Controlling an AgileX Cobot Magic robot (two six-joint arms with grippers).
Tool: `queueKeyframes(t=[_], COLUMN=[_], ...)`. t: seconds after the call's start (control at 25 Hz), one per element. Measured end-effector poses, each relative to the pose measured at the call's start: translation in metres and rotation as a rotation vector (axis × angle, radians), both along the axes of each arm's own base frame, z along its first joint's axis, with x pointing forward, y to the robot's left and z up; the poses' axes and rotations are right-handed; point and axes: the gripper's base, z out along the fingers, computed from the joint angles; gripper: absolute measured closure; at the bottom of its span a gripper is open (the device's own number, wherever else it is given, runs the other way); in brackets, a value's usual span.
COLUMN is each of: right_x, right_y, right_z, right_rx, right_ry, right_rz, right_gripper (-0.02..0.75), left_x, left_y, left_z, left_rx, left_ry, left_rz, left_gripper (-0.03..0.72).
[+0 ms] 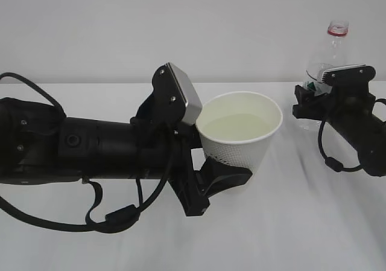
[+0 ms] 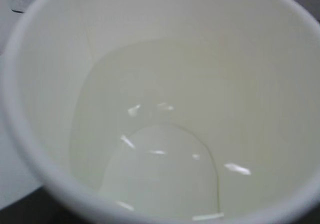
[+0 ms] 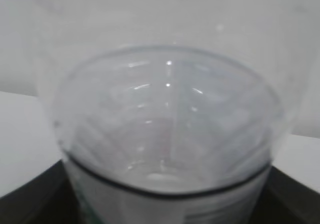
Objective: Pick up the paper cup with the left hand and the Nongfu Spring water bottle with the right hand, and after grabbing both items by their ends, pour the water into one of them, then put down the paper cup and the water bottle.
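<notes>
- Paper cup (image 1: 241, 133) holds pale water (image 1: 236, 128); pouring looks done, set-down is what remains.
- Left hand (image 1: 220, 180) has its black fingers clamped on the cup's lower end. Cup sits above and slightly right of the fingers, mouth up, tilted a bit. Can't tell if the base touches the white table (image 1: 289, 223).
- Risk: cup is full-ish and gripped only low down. A jerk or more tilt while lowering would slosh water over the rim. Squeezing harder could buckle the thin wall.
- Risk: letting go before the base is flat on the table would tip it toward the right.
- Nongfu Spring water bottle (image 1: 329, 51) stands upright at far right, no cap on its red neck ring, looks nearly empty.
- Right hand (image 1: 310, 99) is around the bottle's lower body at label height; bottle rises up out of it. Right wrist view shows the bottle between dark jaw edges.
- Can't tell whether the right jaws are gripping or loose on the bottle.
- Risk: an empty bottle is light, so a jaw brushing it on withdrawal could knock it over.
- Cup and bottle are well apart, no clash between them.
</notes>
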Motion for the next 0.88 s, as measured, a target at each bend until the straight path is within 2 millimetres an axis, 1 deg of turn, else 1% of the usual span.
queueKeyframes(t=[0.08, 0.16, 0.48, 0.64, 0.88], right_x=[0.001, 0.001, 0.001, 0.001, -0.012], right_y=[0.000, 0.000, 0.001, 0.002, 0.002], right_z=[0.001, 0.002, 0.006, 0.016, 0.025], right_rx=[0.001, 0.001, 0.002, 0.009, 0.011], right_ry=[-0.013, -0.018, -0.057, -0.078, -0.085], right_rz=[0.000, 0.000, 0.006, 0.019, 0.022], right_gripper=[0.139, 0.125, 0.117, 0.117, 0.117], left_x=[0.000, 0.000, 0.000, 0.000, 0.000], left_y=[0.000, 0.000, 0.000, 0.000, 0.000], left_z=[0.000, 0.000, 0.000, 0.000, 0.000], left_rx=[0.000, 0.000, -0.002, -0.002, -0.002], left_ry=[0.000, 0.000, 0.000, 0.000, 0.000], left_rz=[0.000, 0.000, -0.001, -0.001, -0.001], left_gripper=[0.187, 0.187, 0.187, 0.187, 0.187])
